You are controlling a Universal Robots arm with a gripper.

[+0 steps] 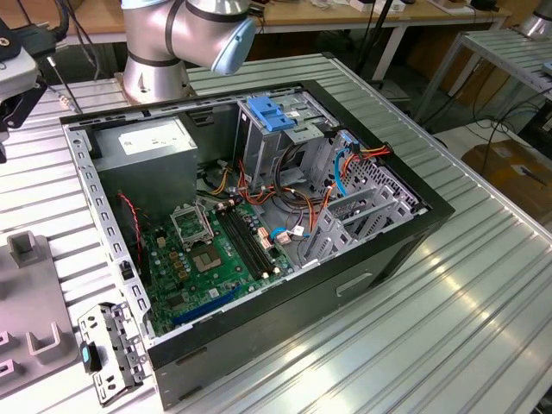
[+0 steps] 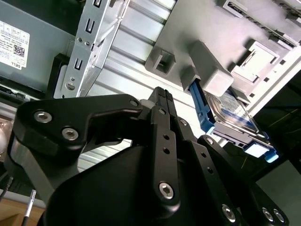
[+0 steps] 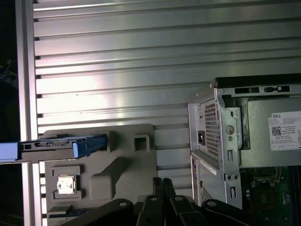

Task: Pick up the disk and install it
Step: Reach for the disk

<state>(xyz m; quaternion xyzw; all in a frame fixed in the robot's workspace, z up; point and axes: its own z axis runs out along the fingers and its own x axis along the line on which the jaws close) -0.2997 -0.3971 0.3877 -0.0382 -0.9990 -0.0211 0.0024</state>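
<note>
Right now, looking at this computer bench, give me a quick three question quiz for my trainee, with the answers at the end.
1. True or false: the gripper is holding the disk.
2. Where is the disk? A) standing on edge in the grey holder tray on the table; B) lying flat on the bare table; C) between the gripper's fingers.
3. Fill in: the carrier framing the disk is ___ plastic.

Key: 1 false, the gripper is shut on nothing and apart from the disk. 2 A. 3 blue.
</note>
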